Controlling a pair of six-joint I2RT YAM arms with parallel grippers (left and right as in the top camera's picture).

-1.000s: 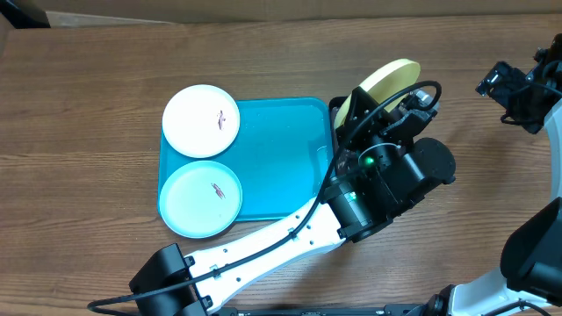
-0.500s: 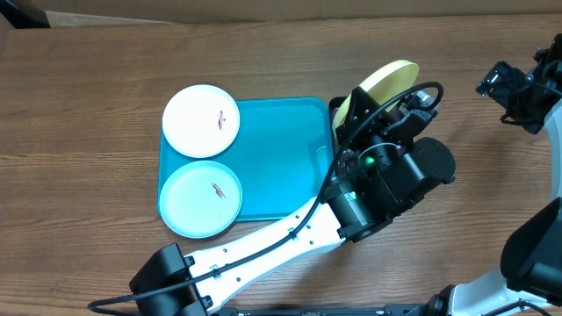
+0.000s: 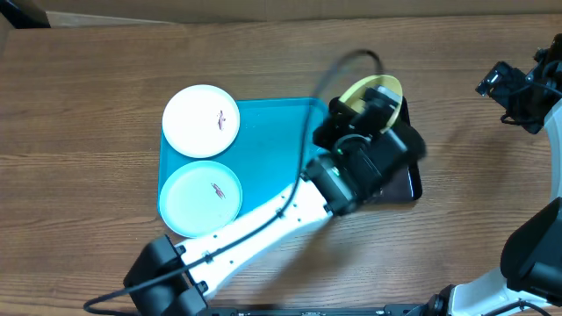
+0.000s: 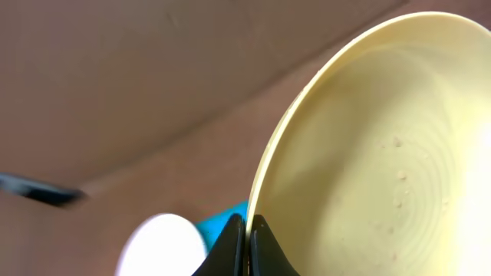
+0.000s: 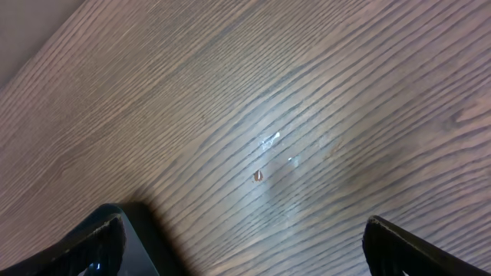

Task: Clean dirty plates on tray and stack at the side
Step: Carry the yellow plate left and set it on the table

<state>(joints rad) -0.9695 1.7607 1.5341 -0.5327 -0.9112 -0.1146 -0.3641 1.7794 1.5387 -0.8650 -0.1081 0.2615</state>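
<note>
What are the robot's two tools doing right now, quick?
Left tool: shut on the yellow-green plate, pinching its rim.
Right tool: open, holding nothing.

Wooden table (image 3: 88, 105) under turquoise tray (image 3: 272, 132) and black tray (image 3: 411, 186)

left arm (image 3: 263, 224): white links, black joints, black cable (image 3: 349, 55) | left gripper (image 4: 247, 228): black | right arm (image 3: 525, 95): black, white

Yellow-green plate (image 4: 368, 153); white plate (image 3: 201, 120); light-blue plate (image 3: 200, 199); turquoise tray (image 3: 272, 149)
</note>
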